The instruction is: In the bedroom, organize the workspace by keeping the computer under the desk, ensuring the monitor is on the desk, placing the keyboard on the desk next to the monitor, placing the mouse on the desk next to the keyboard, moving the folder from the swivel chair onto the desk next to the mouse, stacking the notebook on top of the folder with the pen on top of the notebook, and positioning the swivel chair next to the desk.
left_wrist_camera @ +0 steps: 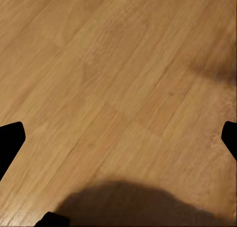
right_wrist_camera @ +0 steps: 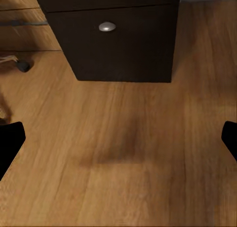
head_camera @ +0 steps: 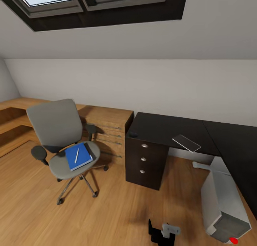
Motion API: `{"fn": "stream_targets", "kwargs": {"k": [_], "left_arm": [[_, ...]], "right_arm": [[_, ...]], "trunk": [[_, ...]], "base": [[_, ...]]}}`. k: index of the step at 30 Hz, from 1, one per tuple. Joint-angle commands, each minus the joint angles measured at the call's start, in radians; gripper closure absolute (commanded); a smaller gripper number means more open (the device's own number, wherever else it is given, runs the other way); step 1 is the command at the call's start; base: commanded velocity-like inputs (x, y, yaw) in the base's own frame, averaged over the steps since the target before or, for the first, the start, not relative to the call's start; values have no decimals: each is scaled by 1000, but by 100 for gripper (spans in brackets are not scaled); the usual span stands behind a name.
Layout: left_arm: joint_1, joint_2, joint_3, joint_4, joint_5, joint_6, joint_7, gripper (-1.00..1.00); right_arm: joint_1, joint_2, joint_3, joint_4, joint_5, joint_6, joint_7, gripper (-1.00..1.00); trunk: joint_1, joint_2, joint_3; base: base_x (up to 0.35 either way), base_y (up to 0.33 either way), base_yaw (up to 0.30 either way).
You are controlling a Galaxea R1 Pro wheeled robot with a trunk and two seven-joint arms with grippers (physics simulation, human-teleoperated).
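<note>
- Chair (head_camera: 59, 132): one, grey, on the wood floor (head_camera: 107, 210) at left, carrying one blue folder (head_camera: 78, 156) and one white pen (head_camera: 76, 155) lying on it.
- Pen's long axis runs near to far, tilted slightly right.
- Desk (head_camera: 167, 128): one, black, at right; its drawer unit (head_camera: 144, 160) shows three silver knobs.
- One mouse (head_camera: 133, 134) on the desk's left end; one flat grey slab (head_camera: 186, 143) near its front edge.
- One computer (head_camera: 223, 203) on the floor, lying beside the desk.
- Left gripper (left_wrist_camera: 118, 138) and right gripper (right_wrist_camera: 118, 138): fingers spread wide, holding nothing, over the floor.

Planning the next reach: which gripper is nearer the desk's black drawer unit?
Right. The right gripper points at the drawer unit across a stretch of floor; the left gripper faces bare wood floor.
</note>
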State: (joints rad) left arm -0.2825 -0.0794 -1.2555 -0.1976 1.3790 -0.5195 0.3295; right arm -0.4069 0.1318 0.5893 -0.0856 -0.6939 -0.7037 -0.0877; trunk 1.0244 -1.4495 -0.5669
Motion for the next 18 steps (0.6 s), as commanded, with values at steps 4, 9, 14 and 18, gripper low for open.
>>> {"fn": "stream_targets", "kwargs": {"k": [4,9,14,18], "left_arm": [[-44,1,-5,-59,6,2,13,-100],[-122,9,-4,-176,-45,49,24,-100],[-174,158,56,-785,-169,375,329,-100],[-178,230,205,-1061,-185,586,483,-100]], "right_arm": [[-21,-23,4,-113,-2,9,-73,-100],[-65,-97,4,-424,1,288,-236,-100],[-74,-245,-63,-1003,0,862,-488,-100],[-74,-261,-137,-1101,-3,963,-550,-100]], "trunk": [[1,0,-1],[1,0,-1],[1,0,-1],[1,0,-1]], "base": [[331,0,0],[335,0,0],[336,0,0],[336,0,0]]}}
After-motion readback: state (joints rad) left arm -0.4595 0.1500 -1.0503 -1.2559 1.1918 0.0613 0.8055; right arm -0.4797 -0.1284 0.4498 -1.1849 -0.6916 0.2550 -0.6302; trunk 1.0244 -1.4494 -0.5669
